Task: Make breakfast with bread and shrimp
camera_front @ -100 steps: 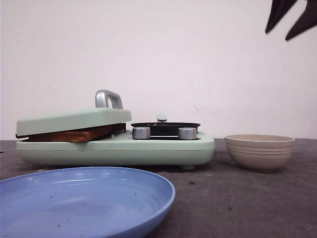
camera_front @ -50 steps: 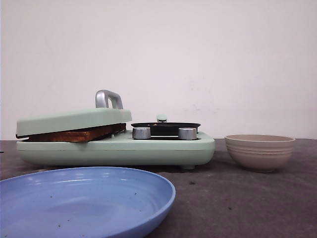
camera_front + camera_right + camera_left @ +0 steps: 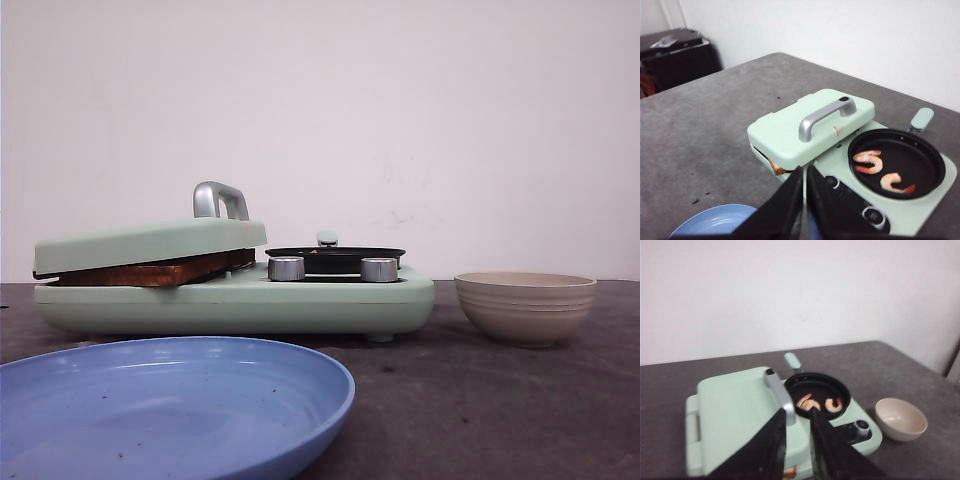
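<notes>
Mint-green breakfast maker [image 3: 235, 300] at centre left of the front view, its hinged lid [image 3: 150, 243] resting tilted on browned bread [image 3: 150, 271]. Three curled orange shrimp [image 3: 883, 172] lie in its small black pan [image 3: 896, 162], right of the lid. Beige ribbed bowl [image 3: 525, 306] at right, blue plate [image 3: 170, 405] lower left. My left claw [image 3: 799, 430] is slightly spread, my right claw [image 3: 804, 186] nearly pressed together, both holding nothing
</notes>
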Tool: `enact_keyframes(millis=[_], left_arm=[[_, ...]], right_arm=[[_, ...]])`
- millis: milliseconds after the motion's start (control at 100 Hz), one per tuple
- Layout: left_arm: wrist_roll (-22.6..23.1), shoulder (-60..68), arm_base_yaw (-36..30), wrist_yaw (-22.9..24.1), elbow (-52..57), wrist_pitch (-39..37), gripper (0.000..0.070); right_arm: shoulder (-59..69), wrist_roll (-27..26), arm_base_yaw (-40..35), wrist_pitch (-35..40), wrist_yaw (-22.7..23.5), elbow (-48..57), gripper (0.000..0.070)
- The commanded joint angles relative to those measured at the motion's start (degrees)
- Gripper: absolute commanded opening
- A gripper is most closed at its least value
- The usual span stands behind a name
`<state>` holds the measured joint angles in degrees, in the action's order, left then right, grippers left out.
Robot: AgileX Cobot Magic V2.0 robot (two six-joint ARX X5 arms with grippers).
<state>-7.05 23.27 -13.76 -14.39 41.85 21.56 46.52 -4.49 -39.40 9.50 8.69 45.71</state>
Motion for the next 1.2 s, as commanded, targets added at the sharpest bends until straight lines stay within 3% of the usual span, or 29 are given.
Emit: enact_keyframes(millis=[0, 130, 480, 740, 840, 960, 1190], left_arm=[[-3.41, -1.16, -0.17, -0.59, -2.78, -3.58, 0.0007], [-4.7, -5.55, -0.2, -0.7, -9.73, -6.75, 0.0006], [-5.79, -19.52, -0.17, 0.48, -21.77, -2.99, 0.0006], [-5.57, -22.71, -0.13, 3.1, -22.95, 1.27, 0.0006], [-7.34, -22.73, -0.13, 3.28, -22.95, 1.36, 0.0008], [-13.4, -22.73, -0.13, 3.21, -22.93, 1.64, 0.0026], [-13.38, -22.73, -0.13, 3.23, -22.93, 1.57, 0.0026]], right_arm=[[-1.84, -2.67, -1.86, -4.0, -1.27, -3.82, 0.0], [-5.86, -4.04, -4.72, -8.63, -4.24, -12.98, 0.0001], [-9.55, -7.65, -6.62, -24.04, -6.71, -31.95, 0.0001], [-9.55, -5.86, -6.6, -23.5, -6.99, -32.54, 0.0001], [-9.57, -6.86, -6.6, -22.75, -7.26, -32.54, 0.0001], [-9.55, -7.08, -6.6, -22.32, -7.21, -32.54, 0.0001], [-9.57, -7.08, -6.6, -23.98, -7.23, -32.54, 0.0001]])
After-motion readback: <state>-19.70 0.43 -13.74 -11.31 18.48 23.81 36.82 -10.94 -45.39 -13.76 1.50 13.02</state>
